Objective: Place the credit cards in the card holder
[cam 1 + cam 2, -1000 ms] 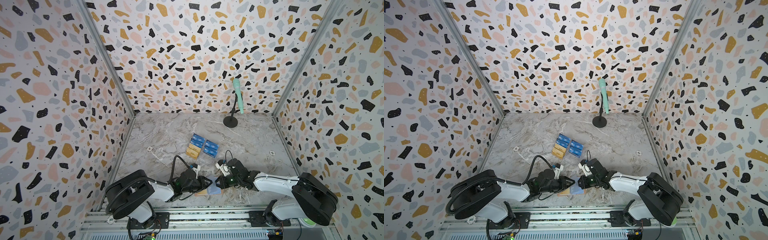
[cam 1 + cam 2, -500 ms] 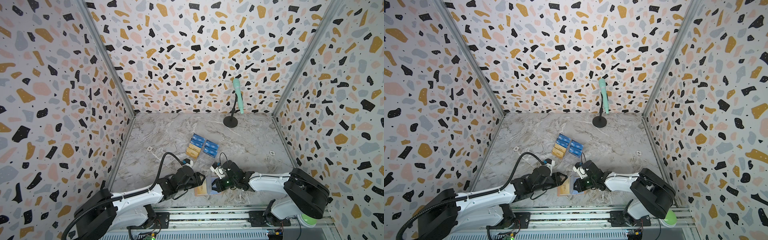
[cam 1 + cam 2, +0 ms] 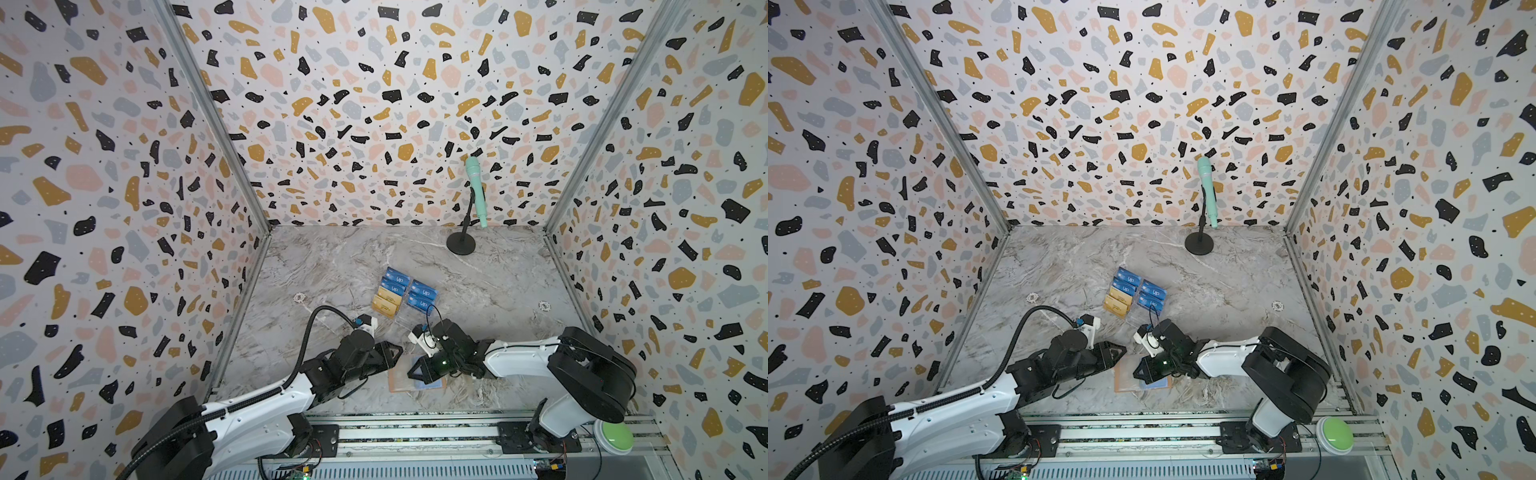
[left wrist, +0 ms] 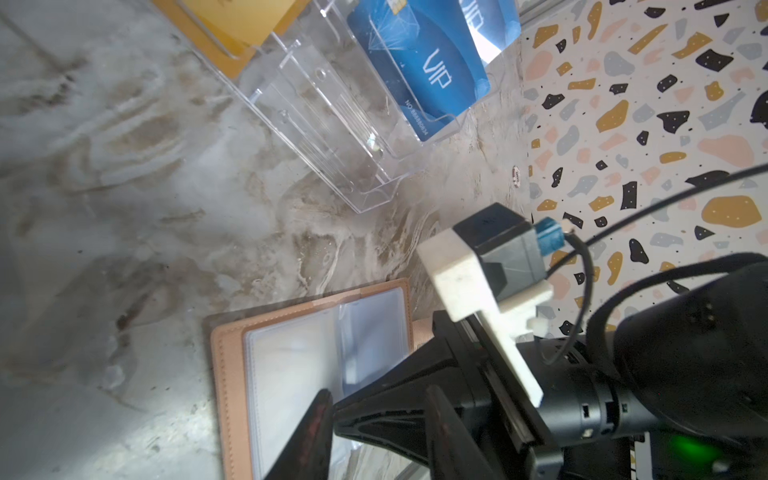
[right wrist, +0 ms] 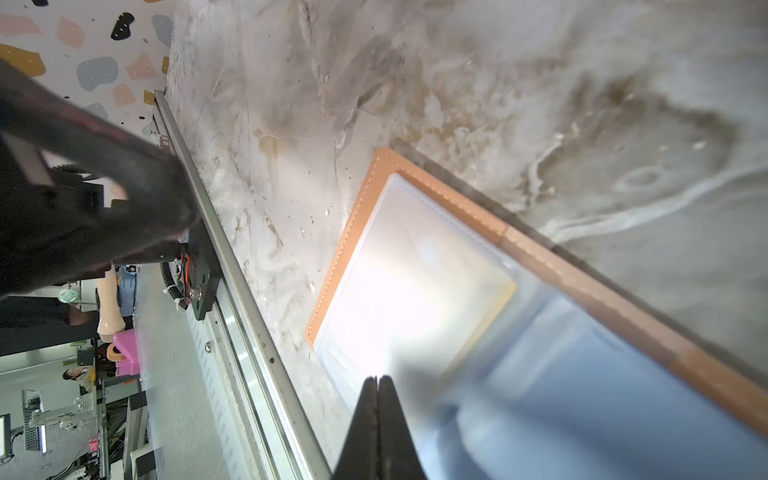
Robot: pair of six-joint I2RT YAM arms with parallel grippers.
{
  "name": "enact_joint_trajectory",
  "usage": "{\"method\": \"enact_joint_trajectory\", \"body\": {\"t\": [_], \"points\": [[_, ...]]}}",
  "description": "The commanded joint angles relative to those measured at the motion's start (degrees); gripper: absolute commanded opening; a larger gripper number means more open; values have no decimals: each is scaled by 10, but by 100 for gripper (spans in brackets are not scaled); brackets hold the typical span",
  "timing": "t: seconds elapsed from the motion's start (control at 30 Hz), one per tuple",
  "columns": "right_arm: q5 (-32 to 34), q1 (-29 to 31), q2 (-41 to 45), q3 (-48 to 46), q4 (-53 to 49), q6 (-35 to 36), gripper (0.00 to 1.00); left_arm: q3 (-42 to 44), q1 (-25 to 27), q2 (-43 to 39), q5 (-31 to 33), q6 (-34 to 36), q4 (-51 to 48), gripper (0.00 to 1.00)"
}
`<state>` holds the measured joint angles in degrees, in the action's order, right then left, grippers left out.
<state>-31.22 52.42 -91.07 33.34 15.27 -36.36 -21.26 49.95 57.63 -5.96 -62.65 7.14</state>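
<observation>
Nearest me, the silver aluminium rail point(image 3: 415, 432) runs along the bottom edge in both top views, with a round green push button point(image 3: 617, 434) at its lower right end.

Just above it, lower centre, the salmon-pink leather-like card holder point(image 3: 398, 381) lies open and flat on the grey marble-patterned table point(image 3: 332, 266). Its long axis runs left to right across the frame, roughly parallel to the rail, and its clear sleeves face up. I note that its right-hand page is plain light blue.

The right gripper point(image 3: 414, 370) reaches in from the right and covers the upper part of that page. Its fingers point(image 5: 365, 415) are pressed together with nothing visible between them. The left gripper point(image 3: 397, 354) comes in from the lower left, its tip at the holder's upper left corner. Its fingers point(image 4: 316, 424) stand apart and carry nothing. I cannot tell whether the right gripper touches the holder; the left one does not.

Directly above the grippers, centre frame, stands the transparent acrylic tiered stand point(image 3: 402, 323). It holds blue "VIP" credit cards point(image 3: 423, 294) and gold credit cards point(image 3: 387, 303) in its rear tiers.

Well beyond, at the upper right of the table, a mint-green microphone point(image 3: 476, 191) leans on a black round-based stand point(image 3: 460, 244) before the terrazzo-patterned wall point(image 3: 374, 104).
</observation>
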Motion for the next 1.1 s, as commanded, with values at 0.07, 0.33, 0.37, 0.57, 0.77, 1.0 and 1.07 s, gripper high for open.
{"method": "enact_joint_trajectory", "body": {"t": [0.07,0.33,0.37,0.57,0.77,1.0,1.07], "points": [[14,3,-15,18,11,-16,4,2,5,43,-39,20,6,39],[25,-9,43,28,-1,-22,5,26,9,108,-60,3,97,38],[25,-14,50,33,-8,-18,5,27,9,114,-61,4,102,38],[20,-54,48,95,-76,37,7,39,9,139,-68,4,123,38],[15,-97,-22,244,-160,125,10,23,-2,73,2,21,23,40],[27,-118,-156,453,-277,213,14,-3,-22,-26,114,59,-128,43],[39,-118,-187,504,-305,231,15,-6,-31,-41,130,67,-156,43]]}}
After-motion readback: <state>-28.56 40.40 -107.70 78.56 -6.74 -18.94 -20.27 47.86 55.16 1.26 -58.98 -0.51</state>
